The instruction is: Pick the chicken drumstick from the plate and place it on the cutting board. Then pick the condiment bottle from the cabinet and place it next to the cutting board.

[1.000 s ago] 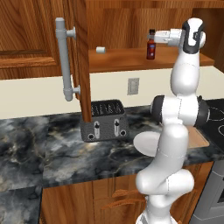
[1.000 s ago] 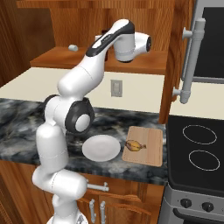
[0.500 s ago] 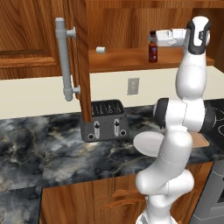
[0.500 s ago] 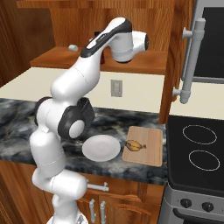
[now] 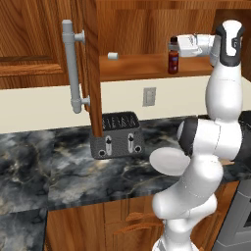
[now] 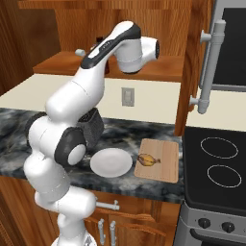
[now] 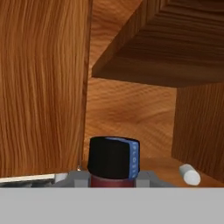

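Wood-panelled kitchen with a dark marble counter (image 5: 59,166) is what you are looking at. Going left to right in the left base view, you first see the open cabinet (image 5: 147,34) door with its long grey bar handle (image 5: 73,68), well to the left of the gripper (image 5: 176,45). Below it a dark toaster (image 5: 116,135) stands on the counter. On the shelf a small white cylinder (image 5: 112,56) lies on its side, left of the gripper. Next you reach one condiment bottle (image 5: 172,58), upright in the gripper, long axis vertical, black cap on top.

Your gripper reaches level into the cabinet at the bottle's neck. In the hand view the cap (image 7: 113,157) sits right between the fingertips, so the jaws are narrowed around the bottle, grasping it.

Far below the gripper, in the right base view, you see one white plate (image 6: 111,162), bare, and beside it one cutting board (image 6: 166,163). One chicken drumstick (image 6: 148,160) lies flat on the board, its long axis along the counter's length.
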Robot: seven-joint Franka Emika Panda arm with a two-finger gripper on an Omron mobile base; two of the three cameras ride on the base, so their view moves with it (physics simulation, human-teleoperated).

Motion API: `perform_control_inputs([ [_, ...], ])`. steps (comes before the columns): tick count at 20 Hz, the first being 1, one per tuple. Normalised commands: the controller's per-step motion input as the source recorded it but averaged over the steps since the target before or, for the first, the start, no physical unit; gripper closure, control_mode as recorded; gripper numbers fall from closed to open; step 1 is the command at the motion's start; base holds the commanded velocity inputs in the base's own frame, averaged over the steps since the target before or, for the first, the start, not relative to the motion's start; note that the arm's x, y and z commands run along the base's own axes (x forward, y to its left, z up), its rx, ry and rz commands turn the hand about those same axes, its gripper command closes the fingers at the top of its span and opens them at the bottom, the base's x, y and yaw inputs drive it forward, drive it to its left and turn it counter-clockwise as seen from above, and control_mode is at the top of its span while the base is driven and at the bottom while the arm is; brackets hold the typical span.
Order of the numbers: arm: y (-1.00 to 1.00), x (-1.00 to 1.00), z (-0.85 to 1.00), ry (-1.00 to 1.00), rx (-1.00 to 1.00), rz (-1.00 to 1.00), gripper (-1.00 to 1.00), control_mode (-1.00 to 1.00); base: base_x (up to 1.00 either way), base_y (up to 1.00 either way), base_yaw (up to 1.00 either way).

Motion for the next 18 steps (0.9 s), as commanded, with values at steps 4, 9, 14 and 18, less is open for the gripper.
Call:
perform_control_inputs([
  [4,0.02,-0.47,0.0,-0.02,0.04,0.0,1.0,-1.0,0.0,0.0,0.0],
  [9,0.0,-0.48,0.0,0.0,0.03,0.0,1.0,-1.0,0.0,0.0,0.0],
  [14,0.03,-0.47,0.0,0.0,0.01,0.0,1.0,-1.0,0.0,0.0,0.0],
  [18,0.08,-0.49,0.0,0.0,0.0,0.0,1.0,-1.0,0.0,0.0,0.0],
])
